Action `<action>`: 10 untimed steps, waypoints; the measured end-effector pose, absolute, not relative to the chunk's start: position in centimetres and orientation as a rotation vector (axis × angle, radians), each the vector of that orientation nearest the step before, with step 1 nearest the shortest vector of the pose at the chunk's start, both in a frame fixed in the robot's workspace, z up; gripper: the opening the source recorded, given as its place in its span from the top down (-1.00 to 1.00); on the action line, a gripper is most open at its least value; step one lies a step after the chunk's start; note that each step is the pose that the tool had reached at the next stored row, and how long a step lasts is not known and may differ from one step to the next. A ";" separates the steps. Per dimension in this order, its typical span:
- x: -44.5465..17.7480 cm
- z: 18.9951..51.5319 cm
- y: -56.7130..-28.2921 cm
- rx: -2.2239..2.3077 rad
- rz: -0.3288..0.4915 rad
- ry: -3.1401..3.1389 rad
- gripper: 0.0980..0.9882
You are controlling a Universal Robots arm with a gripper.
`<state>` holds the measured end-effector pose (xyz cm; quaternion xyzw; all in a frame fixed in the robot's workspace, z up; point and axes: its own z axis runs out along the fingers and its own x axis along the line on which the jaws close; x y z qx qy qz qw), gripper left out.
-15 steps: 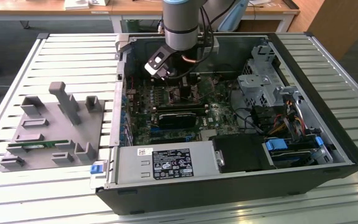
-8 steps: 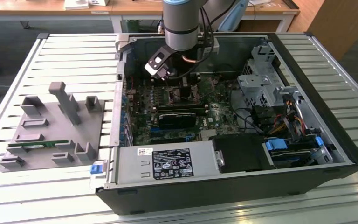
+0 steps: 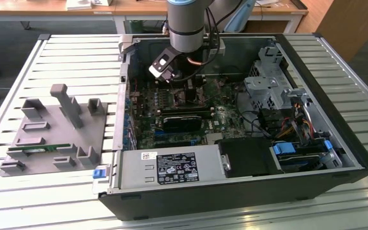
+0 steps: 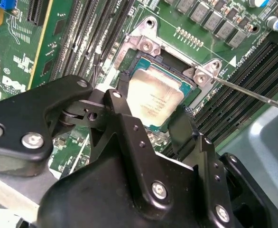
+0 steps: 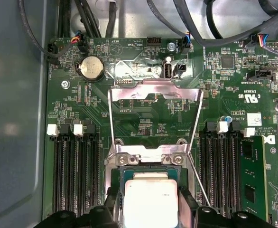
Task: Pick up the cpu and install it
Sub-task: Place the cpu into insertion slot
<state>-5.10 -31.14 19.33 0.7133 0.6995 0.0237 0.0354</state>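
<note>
The cpu [image 4: 153, 97] [image 5: 151, 199], a square chip with a silver top and thin green rim, sits level at the open socket on the motherboard [image 5: 148, 123]. My gripper [image 4: 154, 99] [image 5: 151, 211] reaches down into the computer case [image 3: 337, 143]. A black finger [image 4: 124, 83] is beside one edge of the chip, and the other finger [image 4: 185, 118] is beside the opposite edge. The jaws are open around the cpu. I cannot tell whether the chip rests in the socket or hangs just above it. In the exterior view the gripper [image 3: 185, 90] is over the board's upper middle.
The socket's metal load plate [image 5: 155, 92] stands tilted open, and its thin lever [image 4: 253, 92] sticks out beside it. Memory slots [image 5: 75, 175] flank the socket. A black block [image 3: 180, 122] and cables [image 3: 260, 124] lie nearby. A grey fixture [image 3: 50, 139] holds a green memory stick [image 3: 40, 149].
</note>
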 end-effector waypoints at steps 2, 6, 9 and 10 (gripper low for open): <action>-5.1 19.4 -31.2 2.192 0.072 2.149 -0.15; -5.1 19.6 -31.2 2.192 0.071 2.149 -0.15; -5.1 20.0 -31.2 2.192 0.072 2.149 -0.15; -5.1 20.1 -31.2 2.192 0.072 2.149 -0.15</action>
